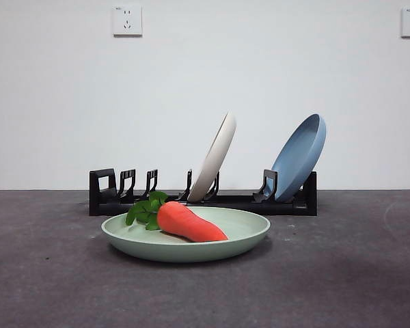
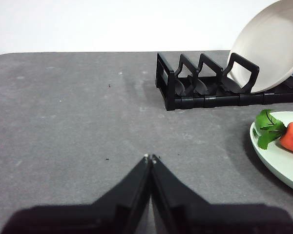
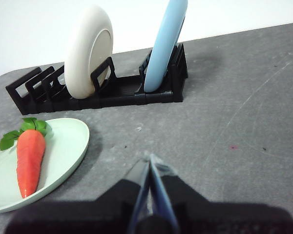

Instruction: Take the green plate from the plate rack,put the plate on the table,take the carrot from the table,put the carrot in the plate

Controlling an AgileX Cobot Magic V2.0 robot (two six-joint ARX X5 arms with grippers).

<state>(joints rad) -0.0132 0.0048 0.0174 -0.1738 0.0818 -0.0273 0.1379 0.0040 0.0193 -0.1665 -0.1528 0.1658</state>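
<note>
Front view: the green plate point(image 1: 186, 239) lies flat on the table point(image 1: 342, 273), in front of the plate rack point(image 1: 203, 195) and nearer the viewer. The carrot point(image 1: 188, 222) lies inside the plate, leaves toward the rack's empty holders, tip past the plate's middle. A cream plate point(image 1: 214, 158) and a blue plate point(image 1: 298, 157) lean in the rack, well apart. Two wall sockets point(image 1: 127, 20) sit high on the white wall. No arm appears here.

Left wrist view: the left tool point(image 2: 150, 158) hangs over bare table, its two jaws pressed together and grasping nothing. The rack's empty end point(image 2: 185, 83) stands beyond it; the cream plate point(image 2: 271, 46) rests in a holder; the green plate's rim point(image 2: 278, 158) and the carrot's leafy end point(image 2: 283, 131) show at one side.

Right wrist view: the right tool point(image 3: 150, 163) is likewise clenched and empty, above bare table just beside the green plate point(image 3: 63, 146). The carrot point(image 3: 29, 158) lies lengthwise in that plate. Both racked plates stand upright beyond.
</note>
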